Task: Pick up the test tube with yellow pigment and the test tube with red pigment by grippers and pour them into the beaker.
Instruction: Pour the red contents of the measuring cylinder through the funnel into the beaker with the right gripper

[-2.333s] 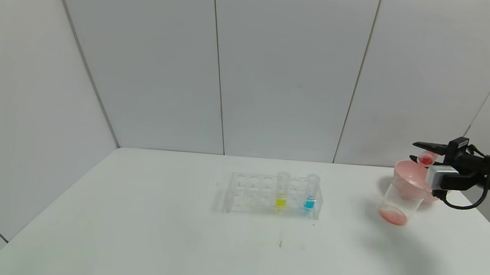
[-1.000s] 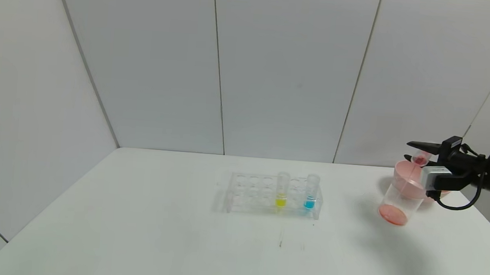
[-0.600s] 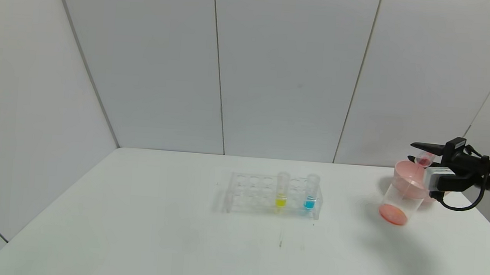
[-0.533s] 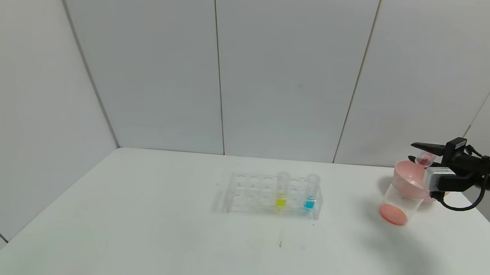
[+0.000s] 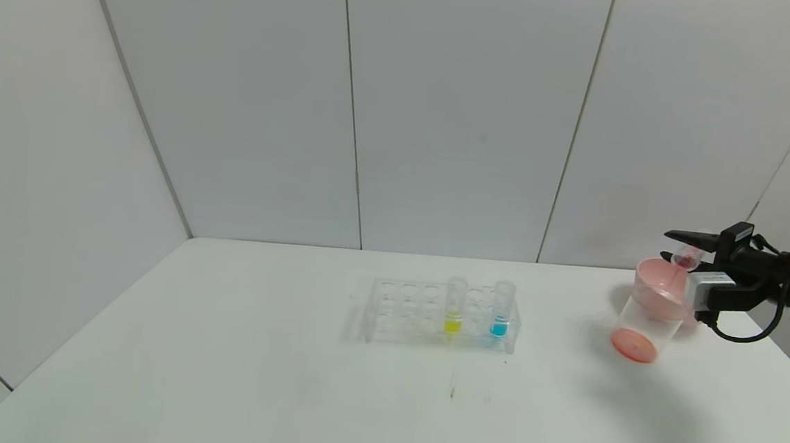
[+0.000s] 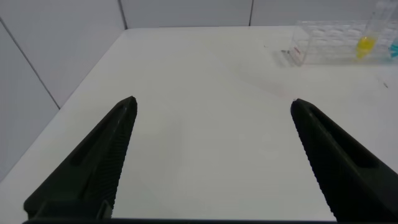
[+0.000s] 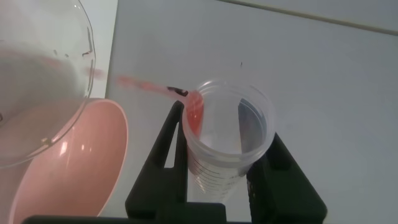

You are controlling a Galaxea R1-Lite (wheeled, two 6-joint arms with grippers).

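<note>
Right wrist view: right tool (image 7: pixel 214 158) clamps the small clear tube of red pigment (image 7: pixel 227 140), tilted, mouth at the clear tapered beaker (image 5: pixel 647 315) rim (thin red stream).
Yellow-pigment tube (image 5: pixel 454 306): upright, racked, well left of beaker.
Left tool (image 6: pixel 211 155): spread wide, nearer it.

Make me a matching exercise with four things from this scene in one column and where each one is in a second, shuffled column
1. yellow test tube
2. red test tube
3. beaker
4. left hand

A. tilted in the right hand, streaming red liquid
B. standing in the rack beside the blue tube
C. open over bare table
D. on the table under the pour

Pairs: 1-B, 2-A, 3-D, 4-C
</note>
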